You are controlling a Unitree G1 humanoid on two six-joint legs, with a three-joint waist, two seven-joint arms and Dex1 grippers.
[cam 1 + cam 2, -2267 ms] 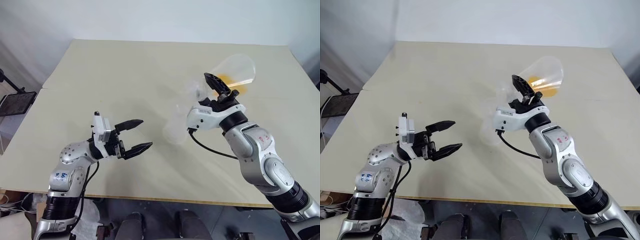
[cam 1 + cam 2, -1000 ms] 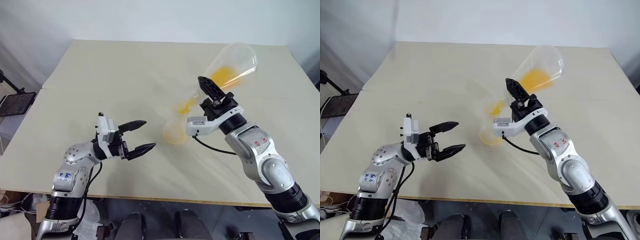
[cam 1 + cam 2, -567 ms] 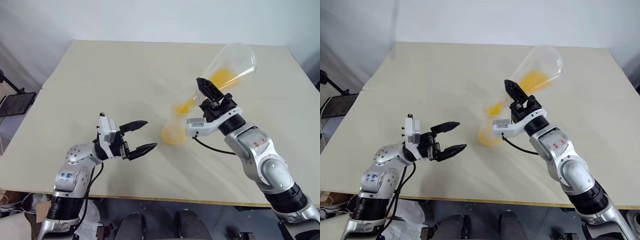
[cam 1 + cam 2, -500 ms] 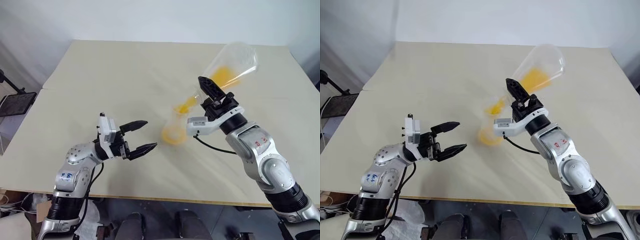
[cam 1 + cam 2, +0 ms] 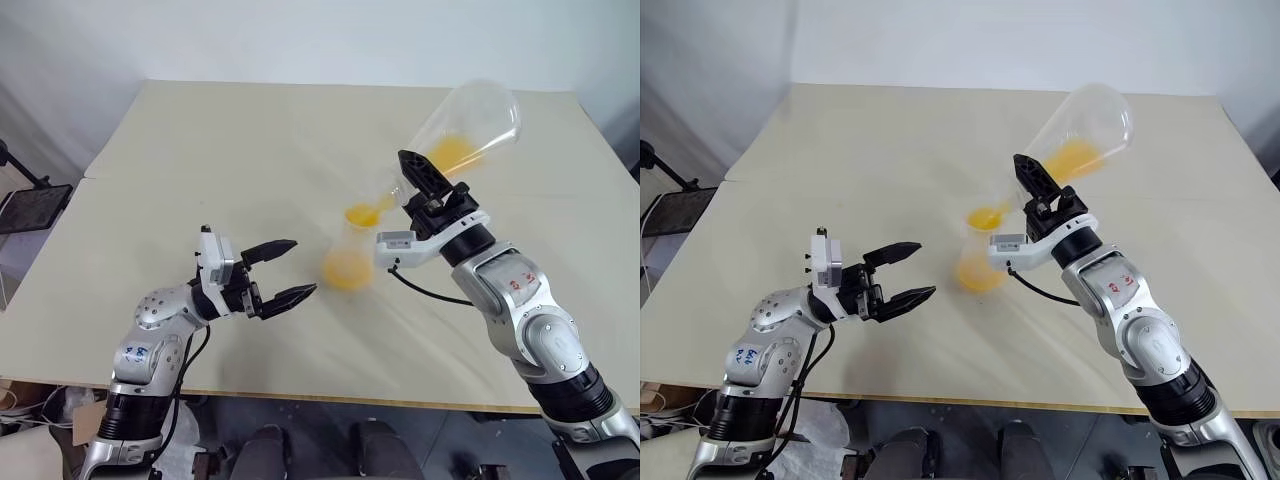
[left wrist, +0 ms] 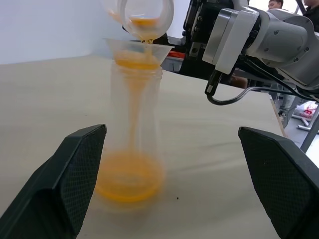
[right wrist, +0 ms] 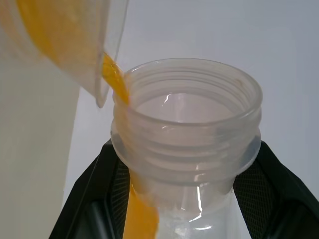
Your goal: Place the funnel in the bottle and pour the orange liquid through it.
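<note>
You see orange liquid [image 5: 455, 152] in a clear flask [image 5: 478, 112], upper right. A clear funnel [image 6: 138, 51] tops the clear bottle [image 6: 132, 124], orange pooled at its base. Black fingers [image 6: 75, 184], cross-hatched pads. The table [image 5: 230, 150] is pale beige.

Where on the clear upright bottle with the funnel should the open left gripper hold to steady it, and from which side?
Likely mid-body on the clear plastic bottle, under the small clear funnel, coming level from the left gripper side. The wall there is upright and narrow; above, the tilted pouring flask crowds the neck.
</note>
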